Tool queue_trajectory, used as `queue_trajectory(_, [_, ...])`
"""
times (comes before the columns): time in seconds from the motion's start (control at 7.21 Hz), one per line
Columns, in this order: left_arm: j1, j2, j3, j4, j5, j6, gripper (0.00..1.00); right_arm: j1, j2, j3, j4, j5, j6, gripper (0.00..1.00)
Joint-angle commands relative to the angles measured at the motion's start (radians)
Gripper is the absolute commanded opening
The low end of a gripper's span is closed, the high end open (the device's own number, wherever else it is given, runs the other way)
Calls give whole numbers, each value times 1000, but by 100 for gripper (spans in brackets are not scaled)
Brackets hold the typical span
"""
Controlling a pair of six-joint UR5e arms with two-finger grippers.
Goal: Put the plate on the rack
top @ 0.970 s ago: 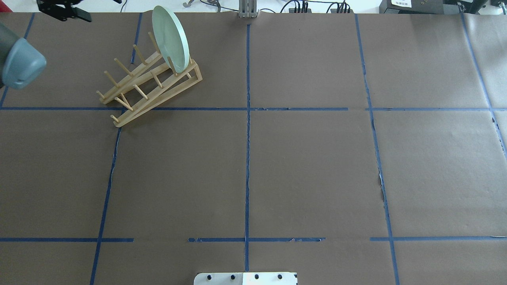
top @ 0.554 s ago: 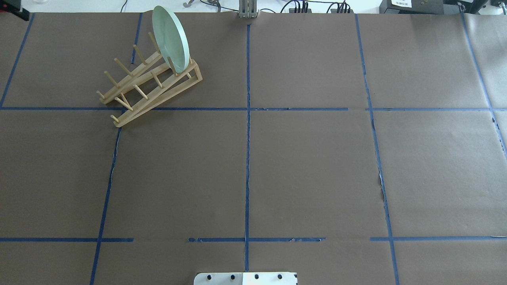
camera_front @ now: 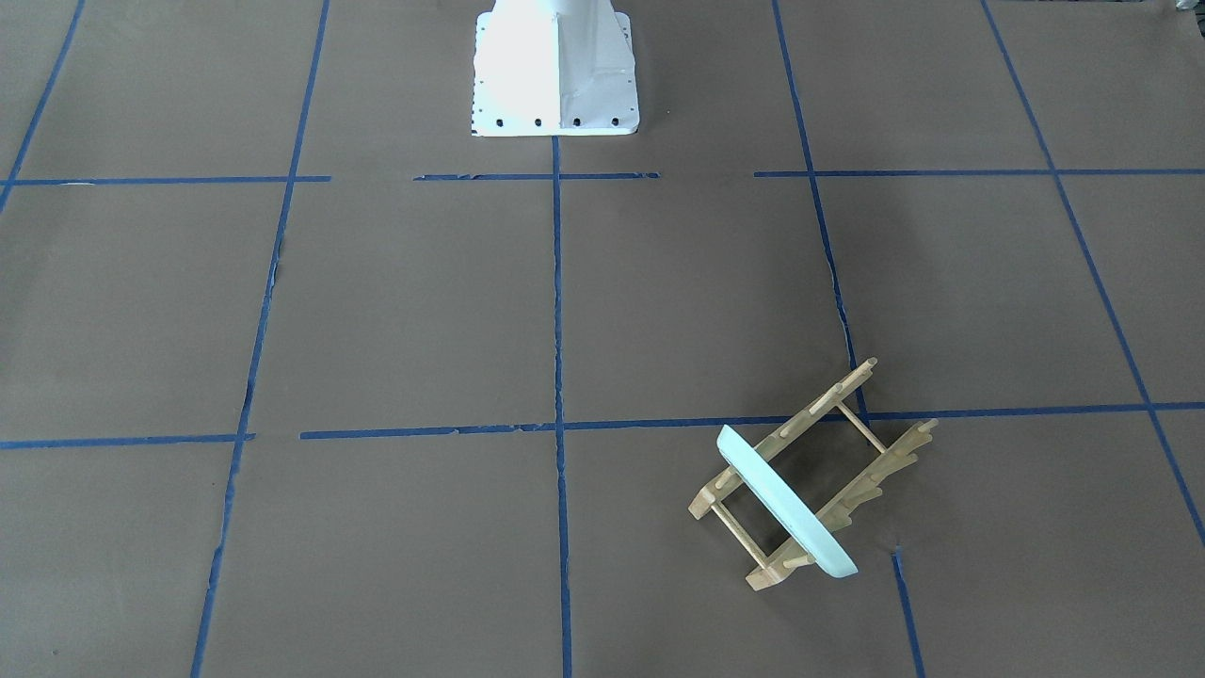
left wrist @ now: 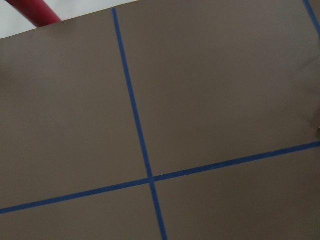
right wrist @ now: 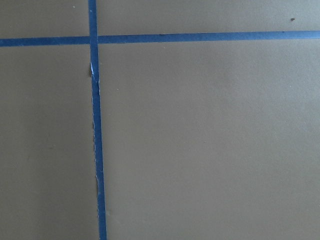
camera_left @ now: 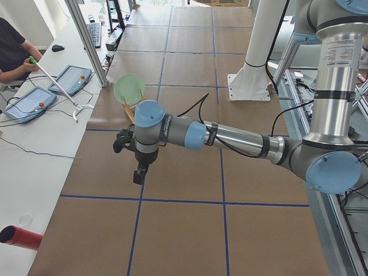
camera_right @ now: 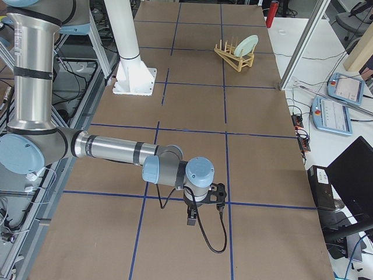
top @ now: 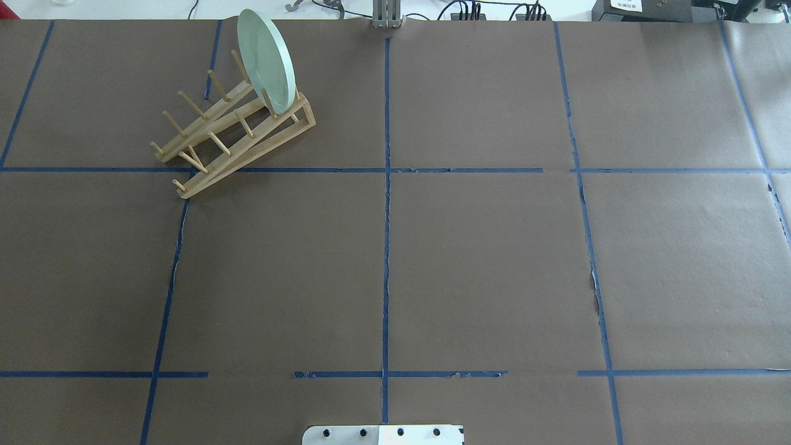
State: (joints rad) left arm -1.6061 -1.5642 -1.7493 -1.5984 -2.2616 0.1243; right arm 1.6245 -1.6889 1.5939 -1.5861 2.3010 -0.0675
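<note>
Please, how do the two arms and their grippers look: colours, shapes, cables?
The left arm and the right arm are silver metal tubes with grey joints and round light-blue caps. Black bands ring the tubes. The left gripper and the right gripper are small and black. A thin black cable loops from the right wrist.

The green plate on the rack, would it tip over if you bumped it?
Probably not easily: the plate stands on edge between pegs of the rack, which should catch it. It looks stiff and smooth, so it is likely slippery to grab.
</note>
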Motion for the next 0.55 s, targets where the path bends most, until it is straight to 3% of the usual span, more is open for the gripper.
queue_trajectory(0.0, [-43,73,25,6,-70,74,100,0,0,0,0,0,0,100])
queue_trajectory(0.42, [-40,108,53,11,-125,71,100,0,0,0,0,0,0,100])
